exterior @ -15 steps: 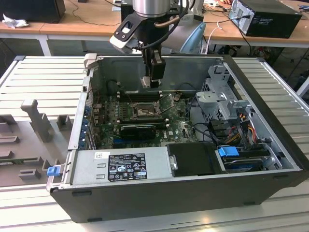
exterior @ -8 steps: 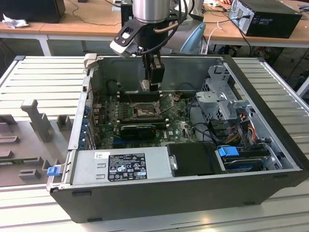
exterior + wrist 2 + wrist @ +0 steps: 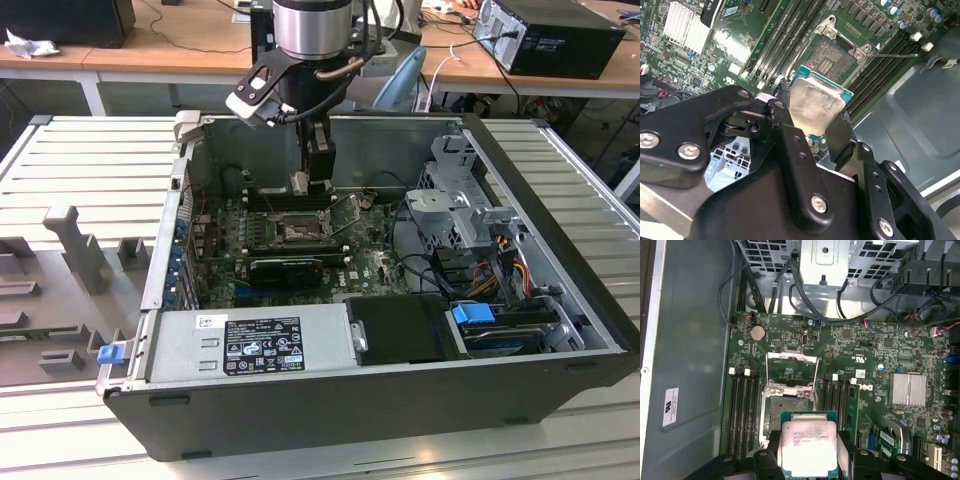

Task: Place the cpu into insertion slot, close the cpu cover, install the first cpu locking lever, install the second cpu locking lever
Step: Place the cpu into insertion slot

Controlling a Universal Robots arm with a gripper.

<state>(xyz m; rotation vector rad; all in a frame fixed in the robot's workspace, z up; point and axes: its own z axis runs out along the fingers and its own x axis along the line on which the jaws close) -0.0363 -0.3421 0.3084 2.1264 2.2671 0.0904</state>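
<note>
My gripper [image 3: 306, 178] reaches down into the open computer case and is shut on the cpu [image 3: 809, 447], a flat square chip with a dull silver top and a green edge. One finger presses on each of two opposite sides. In both wrist views the cpu [image 3: 816, 104] hangs above the green board, beside the insertion slot [image 3: 790, 402], not over it. The square black insertion slot [image 3: 828, 56] lies bare. The cpu cover [image 3: 791, 366], a thin metal frame, stands swung open on the slot's far side. A thin wire locking lever [image 3: 895, 55] sticks out to one side.
Long black memory slots [image 3: 742, 412] flank the socket on both sides. A finned silver heat sink [image 3: 909, 389] and a black card [image 3: 286, 268] sit on the board. The drive cage [image 3: 455, 205] with loose cables and the power supply [image 3: 255, 340] crowd the case.
</note>
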